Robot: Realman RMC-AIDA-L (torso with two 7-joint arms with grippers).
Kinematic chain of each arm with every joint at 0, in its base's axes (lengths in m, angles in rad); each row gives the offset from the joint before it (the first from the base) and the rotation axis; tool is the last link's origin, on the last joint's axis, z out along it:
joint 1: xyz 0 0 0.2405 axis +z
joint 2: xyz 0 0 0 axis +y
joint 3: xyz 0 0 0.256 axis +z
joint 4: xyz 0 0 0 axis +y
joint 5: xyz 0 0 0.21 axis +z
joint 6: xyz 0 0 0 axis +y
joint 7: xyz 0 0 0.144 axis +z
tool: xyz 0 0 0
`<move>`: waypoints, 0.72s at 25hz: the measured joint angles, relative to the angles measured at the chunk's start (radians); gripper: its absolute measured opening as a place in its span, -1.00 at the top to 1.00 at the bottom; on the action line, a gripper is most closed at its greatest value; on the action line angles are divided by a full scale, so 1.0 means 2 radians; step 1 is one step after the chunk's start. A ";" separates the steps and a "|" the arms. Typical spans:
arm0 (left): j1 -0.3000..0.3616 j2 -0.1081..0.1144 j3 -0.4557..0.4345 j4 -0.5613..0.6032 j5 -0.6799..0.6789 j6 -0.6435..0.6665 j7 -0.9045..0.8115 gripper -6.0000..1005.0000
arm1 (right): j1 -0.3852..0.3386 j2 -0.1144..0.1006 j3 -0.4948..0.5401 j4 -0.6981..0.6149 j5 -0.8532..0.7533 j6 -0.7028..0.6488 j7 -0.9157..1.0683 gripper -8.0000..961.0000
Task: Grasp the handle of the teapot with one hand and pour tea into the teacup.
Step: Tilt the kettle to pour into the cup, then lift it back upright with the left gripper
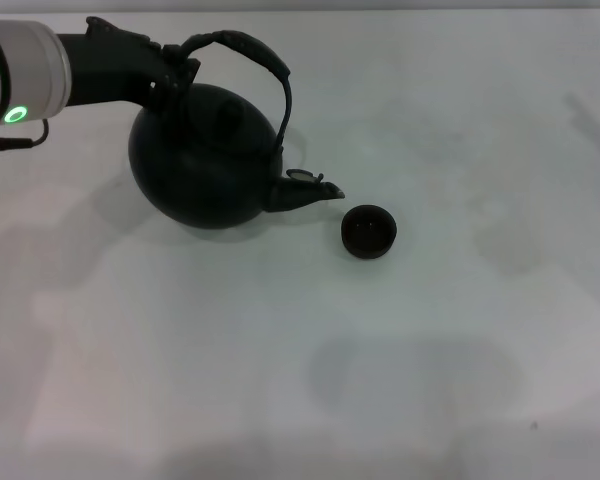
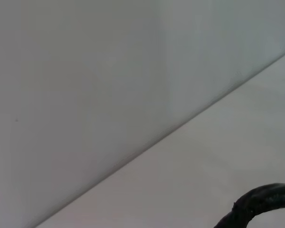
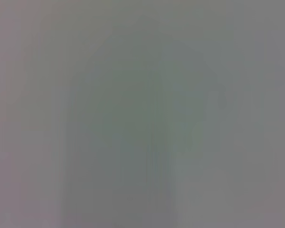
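white table (image 1: 280,380), pale wall (image 2: 85,85)

Even soft overhead light, faint diffuse shadows, right wrist view blurred blank

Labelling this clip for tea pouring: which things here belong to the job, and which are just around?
Job:
teapot, tilted toward the cup
handle, left tool on it
teacup

Just around:
white table
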 joint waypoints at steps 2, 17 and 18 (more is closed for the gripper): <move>-0.002 0.000 0.002 0.001 0.011 -0.005 -0.007 0.70 | 0.000 0.000 0.000 0.000 0.000 0.000 0.000 -0.80; -0.042 0.000 0.019 0.003 0.069 -0.043 -0.042 0.69 | 0.000 0.000 -0.001 0.013 -0.001 -0.001 -0.005 -0.80; -0.045 0.000 0.020 0.003 0.073 -0.044 -0.046 0.69 | 0.000 0.000 -0.002 0.013 -0.001 -0.001 -0.005 -0.80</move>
